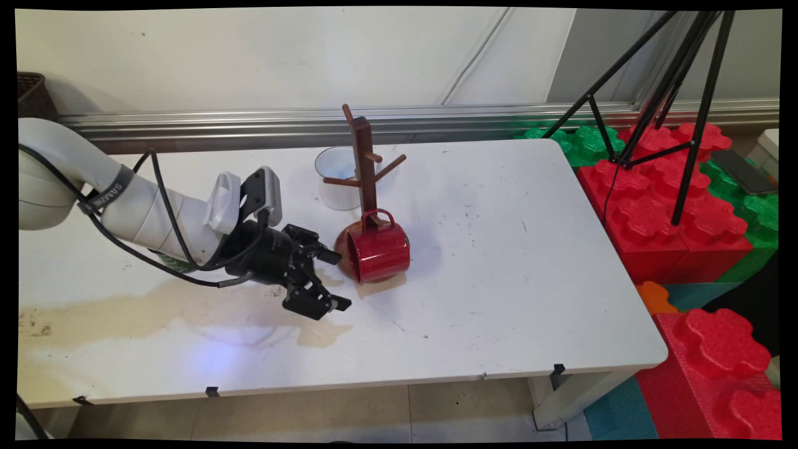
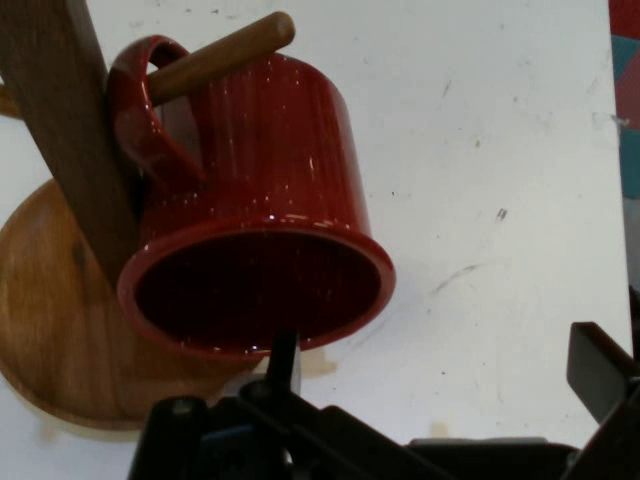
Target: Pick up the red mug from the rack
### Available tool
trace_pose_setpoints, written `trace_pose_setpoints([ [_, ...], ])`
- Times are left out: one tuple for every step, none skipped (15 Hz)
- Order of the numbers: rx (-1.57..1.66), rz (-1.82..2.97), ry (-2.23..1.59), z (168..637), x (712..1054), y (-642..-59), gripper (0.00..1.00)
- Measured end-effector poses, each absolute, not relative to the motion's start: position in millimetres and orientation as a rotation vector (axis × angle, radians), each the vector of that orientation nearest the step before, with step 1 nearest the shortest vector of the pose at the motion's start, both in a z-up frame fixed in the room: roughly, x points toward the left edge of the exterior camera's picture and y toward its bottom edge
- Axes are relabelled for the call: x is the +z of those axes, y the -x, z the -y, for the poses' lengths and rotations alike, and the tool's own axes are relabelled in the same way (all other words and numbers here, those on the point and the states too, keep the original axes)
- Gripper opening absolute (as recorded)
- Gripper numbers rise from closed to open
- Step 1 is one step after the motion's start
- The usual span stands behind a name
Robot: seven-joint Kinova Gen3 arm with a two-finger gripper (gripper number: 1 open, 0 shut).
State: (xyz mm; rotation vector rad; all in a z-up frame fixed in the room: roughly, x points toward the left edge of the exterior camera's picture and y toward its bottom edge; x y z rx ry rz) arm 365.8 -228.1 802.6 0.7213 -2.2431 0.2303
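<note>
Main view: the black two-finger gripper [image 1: 333,280] sits low over the white table [image 1: 499,280], its fingers spread apart and holding nothing. It is just left of a glossy red ceramic mug [image 1: 379,251]. The mug lies on its side with its mouth towards the gripper and its handle up against the post of a brown wooden mug tree with pegs and a round base [image 1: 363,162]. A white cup [image 1: 335,178] stands just behind the tree. A brown stain [image 1: 187,305] spreads over the table under the arm. To the right of the mug the tabletop is bare as far as its edge. Beyond that edge are red and green foam blocks [image 1: 661,206] and a black tripod [image 1: 679,93].

Hand view: a peg of the mug tree [image 2: 60,150] passes through the handle of the mug [image 2: 270,200], so the mug hangs there, free of the gripper [image 2: 440,400]. One finger [image 2: 283,365] is just below the mug's rim; whether they touch cannot be told. The other finger [image 2: 600,365] is well apart to the right. Bare table [image 2: 480,150] lies beyond.
</note>
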Motion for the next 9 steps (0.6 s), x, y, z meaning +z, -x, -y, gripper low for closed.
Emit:
trace_pose_setpoints([
  [0.232, 2.242, -0.720, 228.0, 802.5, -365.4, 1.00],
  [0.235, 2.241, -0.719, 227.6, 802.3, -365.4, 1.00],
  [0.235, 2.241, -0.717, 227.2, 802.2, -365.5, 1.00],
  [0.238, 2.240, -0.715, 226.5, 802.2, -366.1, 1.00],
  [0.239, 2.240, -0.712, 225.7, 802.2, -366.7, 1.00],
  [0.243, 2.239, -0.710, 224.4, 802.5, -368.0, 1.00],
  [0.245, 2.239, -0.707, 223.5, 802.8, -368.9, 1.00],
  [0.249, 2.238, -0.704, 222.1, 803.3, -370.7, 1.00],
  [0.252, 2.238, -0.700, 221.3, 803.6, -372.0, 1.00],
])
